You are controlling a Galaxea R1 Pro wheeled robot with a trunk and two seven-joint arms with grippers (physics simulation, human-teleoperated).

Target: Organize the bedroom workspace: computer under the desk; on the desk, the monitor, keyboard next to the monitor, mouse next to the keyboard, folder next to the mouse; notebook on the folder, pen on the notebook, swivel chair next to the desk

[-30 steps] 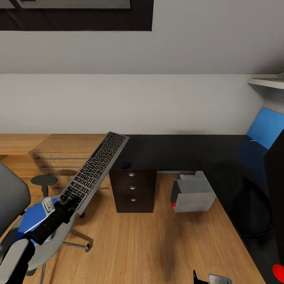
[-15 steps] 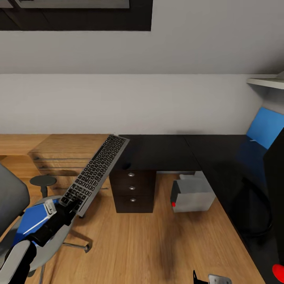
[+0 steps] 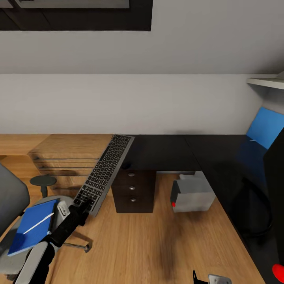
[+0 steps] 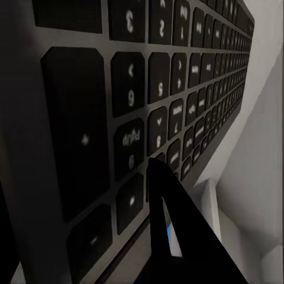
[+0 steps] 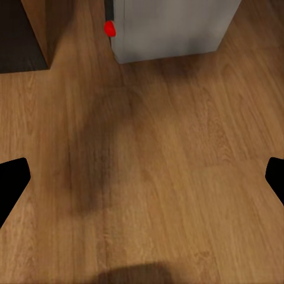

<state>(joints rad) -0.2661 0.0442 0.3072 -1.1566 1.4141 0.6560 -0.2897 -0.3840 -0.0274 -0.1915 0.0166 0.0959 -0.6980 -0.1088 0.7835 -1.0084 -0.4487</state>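
My left gripper (image 3: pixel 82 206) is shut on the near end of the keyboard (image 3: pixel 105 170), a silver-grey frame with black keys. It is held tilted in the air, its far end over the left edge of the black desk (image 3: pixel 165 152). In the left wrist view the keys (image 4: pixel 148 89) are close up and one black finger (image 4: pixel 168 231) lies on them. The blue folder (image 3: pixel 29 228) lies on the swivel chair (image 3: pixel 11 197) with the white pen (image 3: pixel 38 223) on it. The computer (image 3: pixel 193 194) stands on the floor under the desk. The monitor (image 3: pixel 276 177) is at the right edge. My right gripper (image 5: pixel 142 180) is open above bare floor. The mouse is on the black desk; the notebook is out of view.
A light wooden drawer chest (image 3: pixel 65 156) stands against the wall left of the desk's black drawer unit (image 3: pixel 132 189). A blue back panel (image 3: pixel 266 127) rises at the desk's far right. Wooden floor (image 3: pixel 150 244) lies open between the chair and the desk.
My left arm has swung the keyboard to the right, toward the desk, so its far end now reaches over the desktop edge. The folder and pen on the chair seat are now uncovered.
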